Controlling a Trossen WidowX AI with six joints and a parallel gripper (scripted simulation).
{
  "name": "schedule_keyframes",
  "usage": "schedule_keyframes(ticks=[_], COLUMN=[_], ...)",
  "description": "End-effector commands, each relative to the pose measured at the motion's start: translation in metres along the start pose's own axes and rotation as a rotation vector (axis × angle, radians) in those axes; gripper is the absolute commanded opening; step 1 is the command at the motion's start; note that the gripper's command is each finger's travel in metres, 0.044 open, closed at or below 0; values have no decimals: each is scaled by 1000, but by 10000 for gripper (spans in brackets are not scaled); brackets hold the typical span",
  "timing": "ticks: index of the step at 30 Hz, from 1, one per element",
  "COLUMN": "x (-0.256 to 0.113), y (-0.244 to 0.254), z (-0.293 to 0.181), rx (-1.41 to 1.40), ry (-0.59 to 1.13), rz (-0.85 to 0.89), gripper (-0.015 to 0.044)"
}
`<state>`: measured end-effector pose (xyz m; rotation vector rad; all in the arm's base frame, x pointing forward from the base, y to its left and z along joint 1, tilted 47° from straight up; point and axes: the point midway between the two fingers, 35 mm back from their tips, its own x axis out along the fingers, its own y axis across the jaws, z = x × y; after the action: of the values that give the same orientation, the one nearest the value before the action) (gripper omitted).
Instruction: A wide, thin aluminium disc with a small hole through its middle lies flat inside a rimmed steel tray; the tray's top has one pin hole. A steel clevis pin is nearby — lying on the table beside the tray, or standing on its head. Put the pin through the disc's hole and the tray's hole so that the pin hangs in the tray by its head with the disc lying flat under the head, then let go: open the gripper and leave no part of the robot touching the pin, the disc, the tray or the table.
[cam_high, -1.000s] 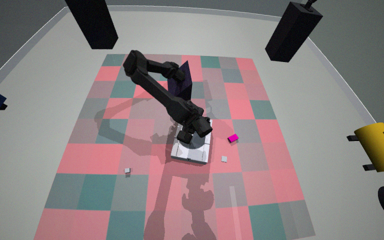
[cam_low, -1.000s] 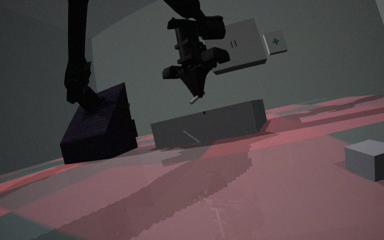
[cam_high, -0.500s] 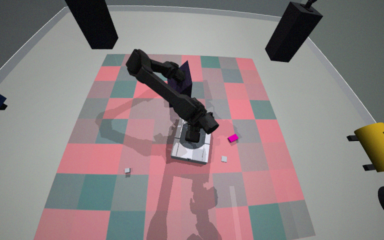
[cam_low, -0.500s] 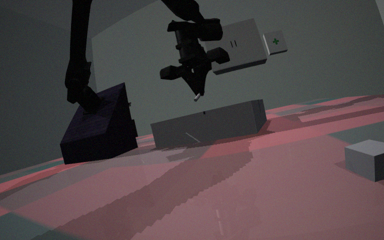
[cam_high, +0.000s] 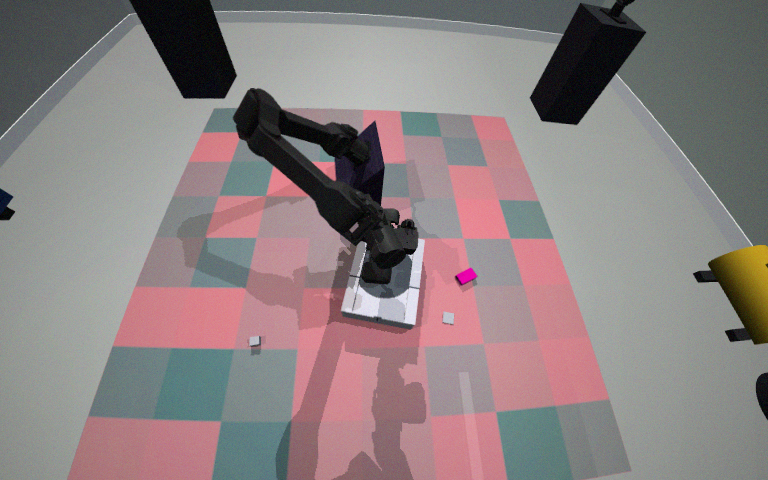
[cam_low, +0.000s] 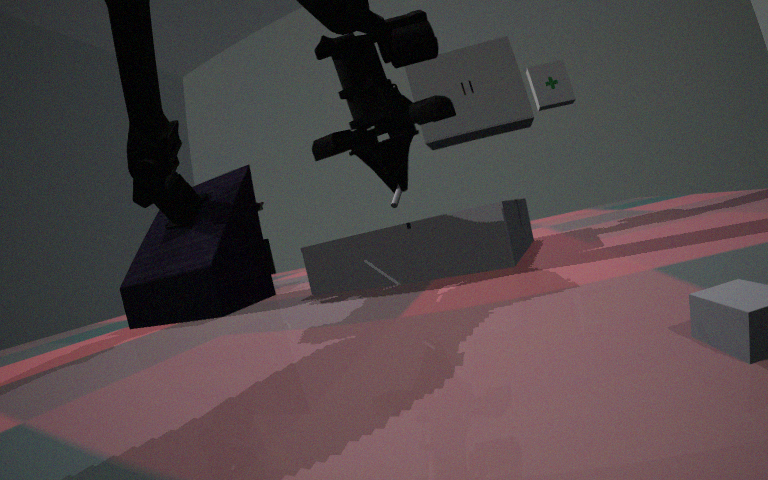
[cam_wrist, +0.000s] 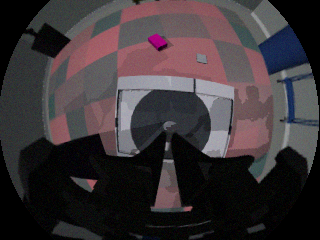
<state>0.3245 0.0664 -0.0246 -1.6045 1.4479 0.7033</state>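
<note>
top view, with wrist and exterior views for detail: dark, wide disc (cam_high: 396, 287) (cam_wrist: 147, 110) laid flat within the raised rim of the tray (cam_high: 348, 305) (cam_low: 407, 254) (cam_wrist: 150, 82), apparently so as to bring its middle over the pin hole below. alignment of the two holes not verifiable, with the hand (cam_high: 376, 272) (cam_low: 399, 189) (cam_wrist: 168, 135) and pin (cam_low: 395, 198) (cam_wrist: 170, 125) over the centre. tray resting on the checkered surface (cam_high: 209, 316) (cam_low: 538, 396) (cam_wrist: 140, 65), presumably to serve as a steady seat. magenta block (cam_high: 466, 276) (cam_wrist: 158, 42) beside the tray, without evident role.

in the exterior view, pin carried above the tray, apart from it, free end pointing downward with a slight lean; head not distinguishable. probably gripped high to leave the shank exposed for insertion, and to let the head finish above the disc. likely in need of straightening and fine centring before lowering; otherwise at risk of catching the hole's edge or nudging the disc.

hand nearly closed, tapered fingertips pinching the pin near its upper part, with only a narrow separation. no contact visible between fingertips and disc or tray. insertion and release both still to be done.
</note>
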Motion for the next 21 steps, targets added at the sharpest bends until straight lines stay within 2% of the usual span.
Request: schedule_keyframes(ticks=[1,21], x=[0,6], y=[1,1], z=[-3,-20], rx=[-12,-41], ry=[-109,-584], rz=[2,12], gripper=[0,0])
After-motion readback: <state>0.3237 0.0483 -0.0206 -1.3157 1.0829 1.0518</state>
